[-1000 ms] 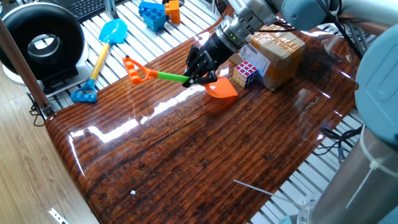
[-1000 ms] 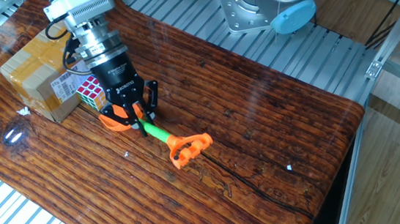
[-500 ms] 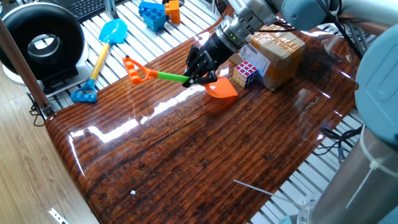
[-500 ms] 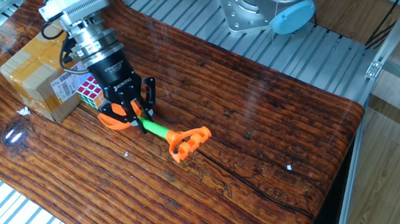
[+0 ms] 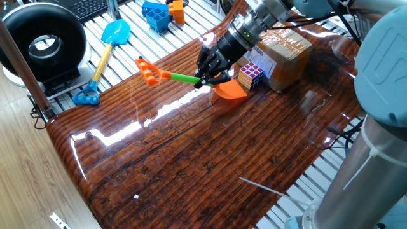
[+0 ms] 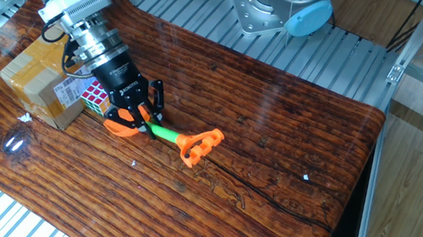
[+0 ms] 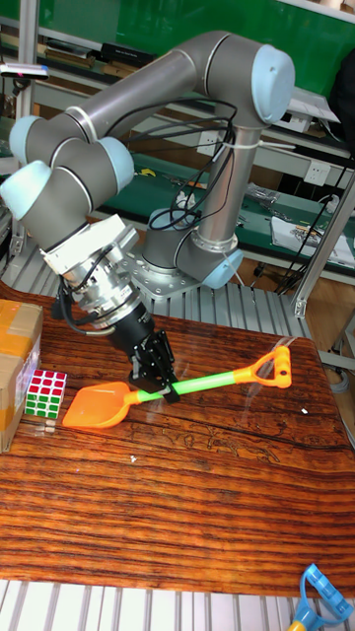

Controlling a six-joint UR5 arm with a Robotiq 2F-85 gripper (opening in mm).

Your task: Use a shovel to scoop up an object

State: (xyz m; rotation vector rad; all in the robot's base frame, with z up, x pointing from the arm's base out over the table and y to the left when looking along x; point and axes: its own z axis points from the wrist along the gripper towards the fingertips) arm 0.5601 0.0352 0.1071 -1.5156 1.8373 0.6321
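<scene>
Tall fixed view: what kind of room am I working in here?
Probably a robotics lab or workshop: the arm's base bolts to an aluminium-slat bench, cables and shelving sit behind, and toys like the shovel serve as test props.

The single arm reaches down at a slant over the wooden table (image 7: 197, 513), wrist tilted. The gripper (image 7: 166, 387) sits low above the table surface, its two black fingers (image 6: 150, 101) clamped together on the shovel (image 7: 148, 394) at its green shaft.
</scene>
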